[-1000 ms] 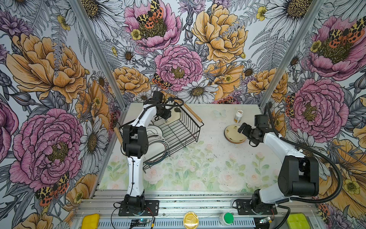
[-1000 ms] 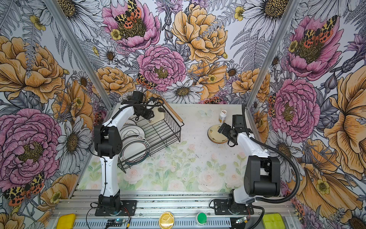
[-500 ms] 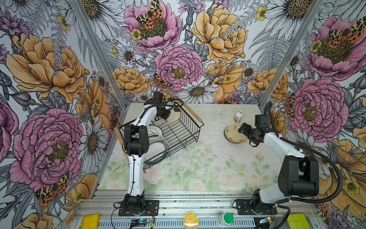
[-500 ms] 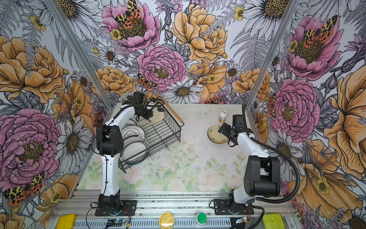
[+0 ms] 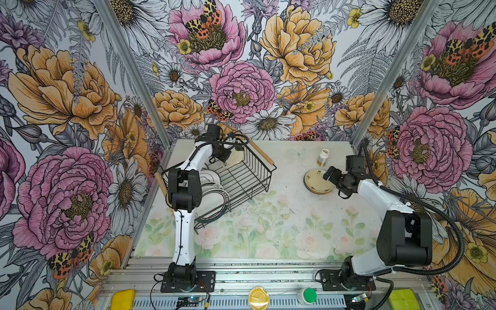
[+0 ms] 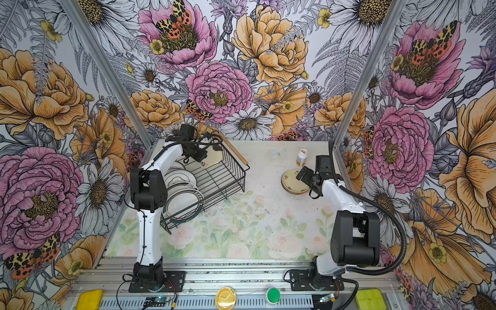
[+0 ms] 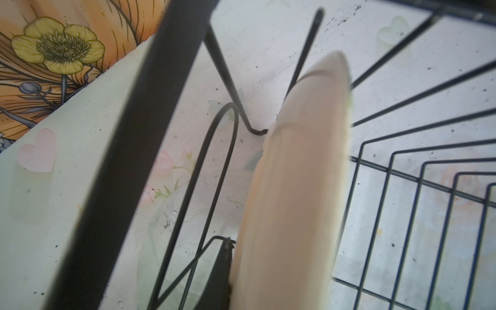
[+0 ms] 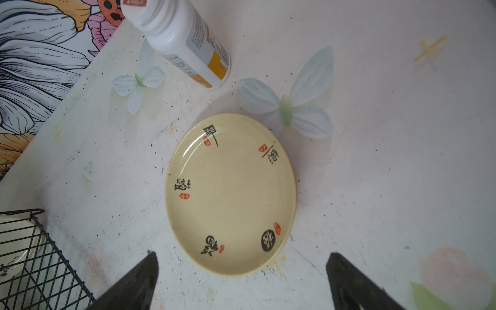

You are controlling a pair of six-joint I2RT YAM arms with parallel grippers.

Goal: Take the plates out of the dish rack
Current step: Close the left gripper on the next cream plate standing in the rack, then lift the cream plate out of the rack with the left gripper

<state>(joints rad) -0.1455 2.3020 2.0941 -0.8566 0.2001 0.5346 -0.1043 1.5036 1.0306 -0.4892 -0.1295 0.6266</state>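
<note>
While our left gripper [image 5: 228, 157] pinches a plate [image 7: 295, 188] in the rack [image 5: 251, 175] at centre-left, our right gripper [image 8: 241, 255] gapes. A plate stack [image 5: 314, 183] lies beneath.

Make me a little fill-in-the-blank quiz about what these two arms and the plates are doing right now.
1. The left gripper is inside the dish rack, pinching a plate whose colour is ____.
2. The right gripper hangs over the stacked plates with its jaws ____.
3. The white bottle stands beside that stack, ____ the rack.
Missing words: cream; open; outside.
</note>
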